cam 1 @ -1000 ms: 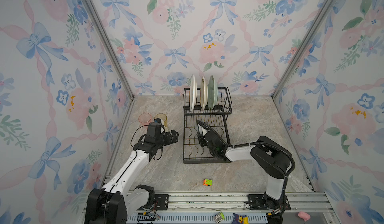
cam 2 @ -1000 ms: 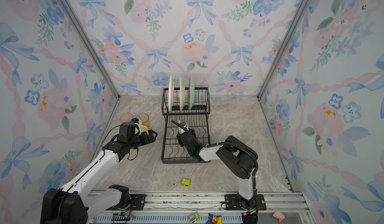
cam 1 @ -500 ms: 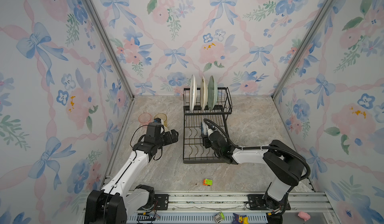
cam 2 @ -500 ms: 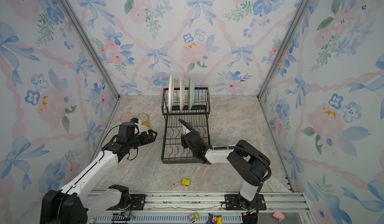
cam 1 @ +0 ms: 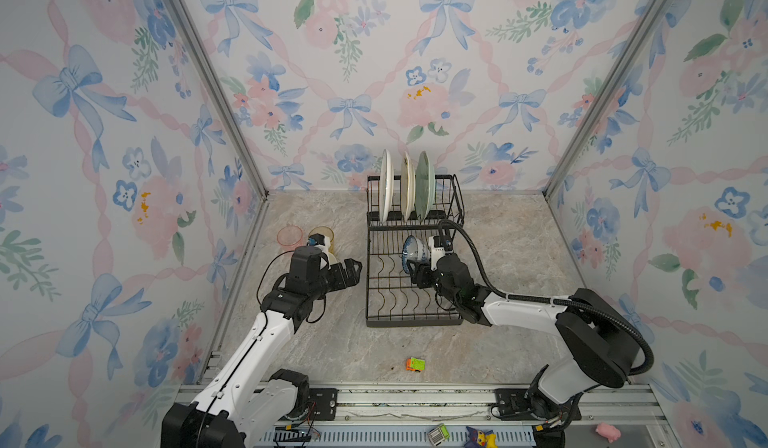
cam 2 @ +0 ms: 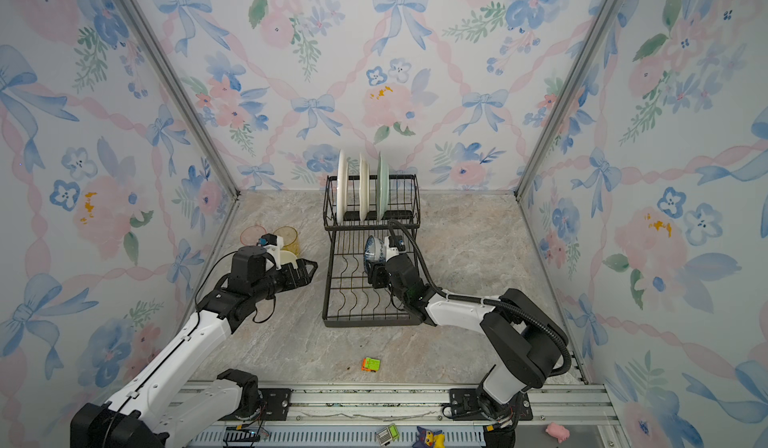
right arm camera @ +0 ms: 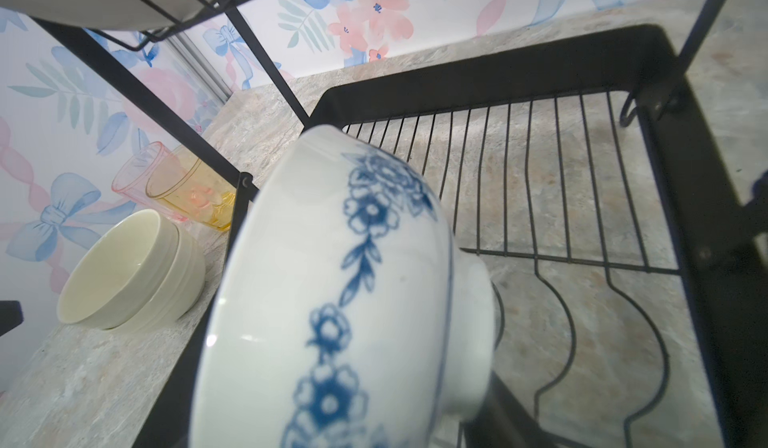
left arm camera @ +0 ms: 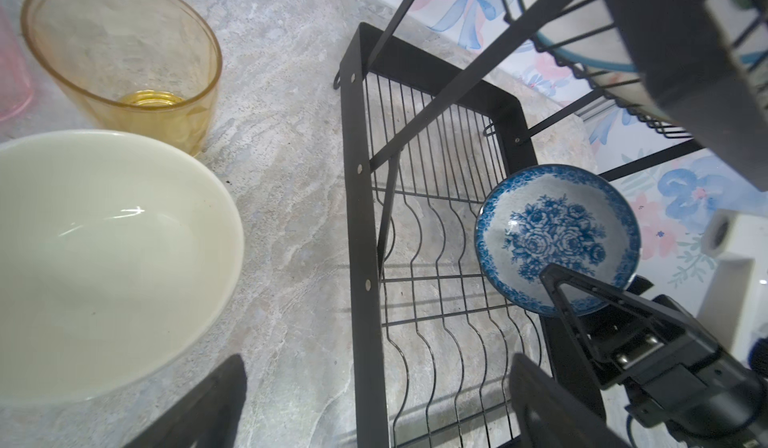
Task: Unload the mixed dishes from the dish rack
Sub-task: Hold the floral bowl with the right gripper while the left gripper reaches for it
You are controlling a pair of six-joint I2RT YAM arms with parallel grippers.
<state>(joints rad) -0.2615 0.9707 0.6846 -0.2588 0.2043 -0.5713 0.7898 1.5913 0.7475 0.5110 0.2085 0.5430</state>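
In both top views the black wire rack [cam 1: 413, 300] stands on the marbled surface [cam 1: 511, 258]. Three thin round plates [cam 1: 407, 188] stand on edge in its upper basket. The right pincer [cam 1: 417, 269] grips the glossy blue bowl [cam 1: 411, 252] by the rim. The bowl is tilted on its side over the lower tray, and I cannot tell if it touches the wires. The left pincer [cam 1: 353, 270] hangs wide open and empty, just beside the rack. Behind it stand a clear pink tumbler [cam 1: 290, 237] and an amber tumbler [cam 1: 322, 233]. The arm hides most of the white bowl [cam 2: 287, 257]. A small block [cam 1: 415, 364] lies near the front.

In the left wrist view the white bowl [left arm camera: 108, 258] is smooth and cream-toned, cut off at the edge, near the amber tumbler [left arm camera: 124, 63]. The blue bowl [left arm camera: 557, 225] has blue roses inside. One black finger [left arm camera: 550, 275] lies across its lower rim, and the other finger is hidden behind.

In the right wrist view the blue bowl [right arm camera: 340, 300] fills the middle. Its outer wall is blurred, with a flower vine, and it hides the fingers.
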